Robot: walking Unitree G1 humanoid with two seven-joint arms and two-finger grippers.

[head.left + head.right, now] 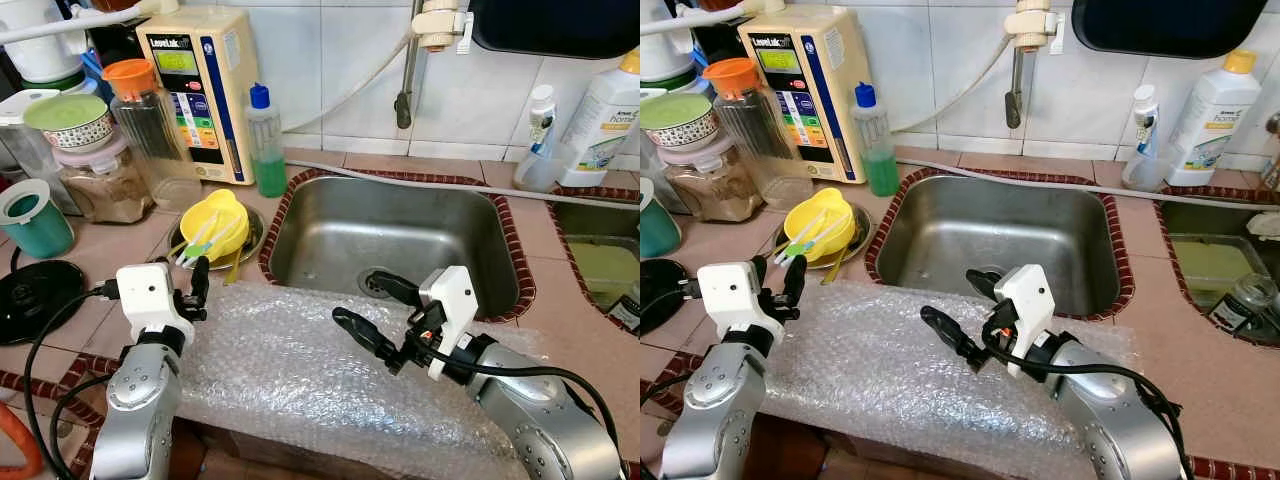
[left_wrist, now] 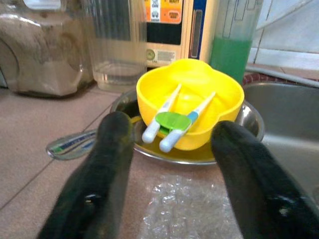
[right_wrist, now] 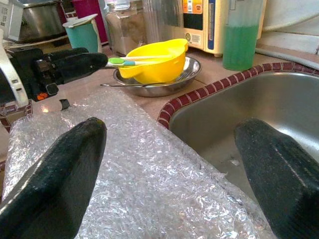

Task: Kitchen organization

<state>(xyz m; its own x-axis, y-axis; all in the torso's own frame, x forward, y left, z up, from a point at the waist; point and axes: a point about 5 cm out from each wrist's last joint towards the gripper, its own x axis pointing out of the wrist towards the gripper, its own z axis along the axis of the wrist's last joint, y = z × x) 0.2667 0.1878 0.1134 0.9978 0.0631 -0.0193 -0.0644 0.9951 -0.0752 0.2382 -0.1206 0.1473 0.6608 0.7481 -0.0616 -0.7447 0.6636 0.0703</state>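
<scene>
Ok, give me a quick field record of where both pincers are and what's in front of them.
left pincer: open, by the bubble wrap's edge, facing the yellow bowl
right pincer: open, above the bubble wrap, beside the sink
yellow bowl: sits in a metal dish, holds utensils
holding: nothing, either pincer

Yellow bowl (image 1: 212, 221) holding utensils (image 2: 172, 123) sits in steel dish (image 2: 199, 157).

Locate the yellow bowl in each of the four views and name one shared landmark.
Left eye: yellow bowl left of the sink.
Right eye: bowl left of the sink.
Left wrist: centred between the left gripper fingers.
Right wrist: upper middle.
Landmark: green soap bottle behind it.
</scene>
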